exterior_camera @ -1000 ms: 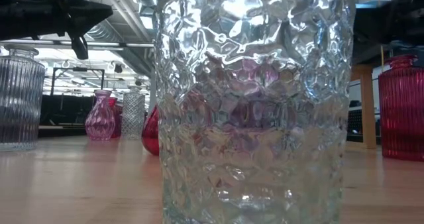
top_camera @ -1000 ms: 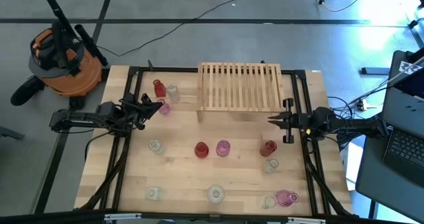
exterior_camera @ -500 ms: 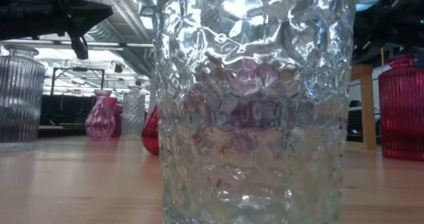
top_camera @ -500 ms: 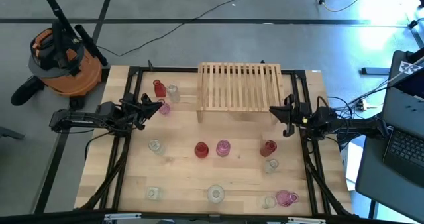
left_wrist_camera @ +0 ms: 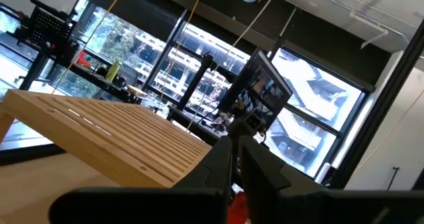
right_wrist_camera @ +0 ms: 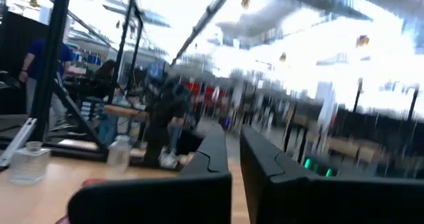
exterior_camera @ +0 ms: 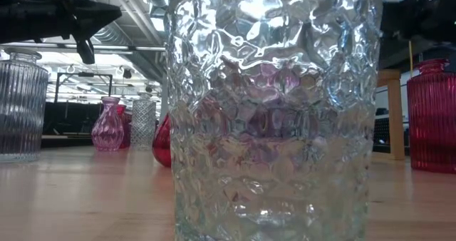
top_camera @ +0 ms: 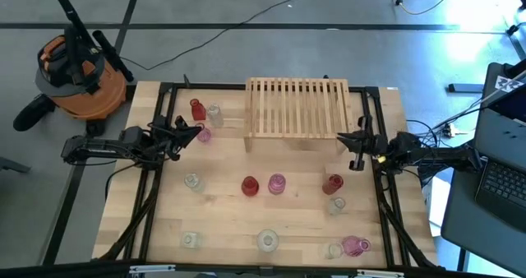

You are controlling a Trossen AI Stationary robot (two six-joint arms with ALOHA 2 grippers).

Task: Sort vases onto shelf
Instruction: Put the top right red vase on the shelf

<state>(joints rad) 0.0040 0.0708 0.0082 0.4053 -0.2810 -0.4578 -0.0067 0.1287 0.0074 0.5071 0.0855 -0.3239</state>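
Observation:
The light wooden slatted shelf (top_camera: 296,107) stands at the table's far middle, and also shows in the left wrist view (left_wrist_camera: 99,141). Small glass vases stand upright on their bases about the table: a red one (top_camera: 196,109), a clear one (top_camera: 214,113) and a pink one (top_camera: 203,134) at far left, and a red one (top_camera: 250,185), a pink one (top_camera: 277,183) and another red one (top_camera: 333,183) across the middle. Several more stand along the near edge. My left gripper (top_camera: 196,129) hovers shut above the pink far-left vase. My right gripper (top_camera: 339,137) hovers shut off the shelf's near right corner.
A clear dimpled vase (exterior_camera: 274,113) stands right before the low camera and blocks most of that view. An orange shop vacuum (top_camera: 78,72) sits on the floor beyond the table's far left corner. A laptop (top_camera: 501,171) is off the right edge.
My right gripper has swung its tip toward the far edge, toward the shelf's near right corner. It has tipped up a little and stayed shut. The vases and the shelf stand as before.

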